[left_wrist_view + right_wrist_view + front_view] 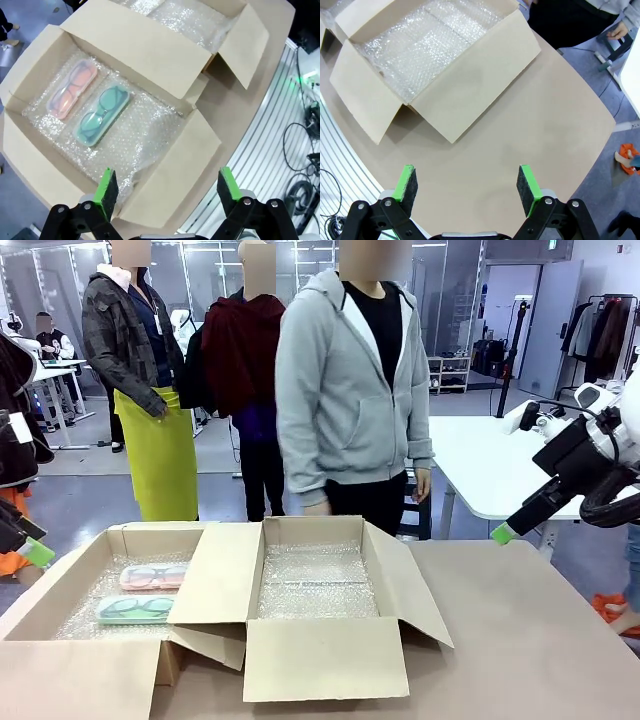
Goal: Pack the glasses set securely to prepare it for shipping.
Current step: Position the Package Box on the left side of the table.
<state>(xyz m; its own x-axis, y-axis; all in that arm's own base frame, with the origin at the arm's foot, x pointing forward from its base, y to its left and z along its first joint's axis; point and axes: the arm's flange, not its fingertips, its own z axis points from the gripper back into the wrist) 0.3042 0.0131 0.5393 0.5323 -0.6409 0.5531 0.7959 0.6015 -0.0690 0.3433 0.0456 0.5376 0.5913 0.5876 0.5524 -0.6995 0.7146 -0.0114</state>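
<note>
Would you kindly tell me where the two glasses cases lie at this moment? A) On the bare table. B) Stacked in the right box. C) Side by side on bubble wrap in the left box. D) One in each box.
C: the pink glasses case and the mint-green glasses case lie side by side on the bubble wrap lining the left box.

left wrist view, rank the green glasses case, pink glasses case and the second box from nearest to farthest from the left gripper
From the open left gripper:
1. Green glasses case, on the bubble wrap in the box just ahead of the fingers.
2. Pink glasses case, beside the green one, on its far side in the same box.
3. Second box, lined with bubble wrap, beyond the first box's raised flap.
</note>
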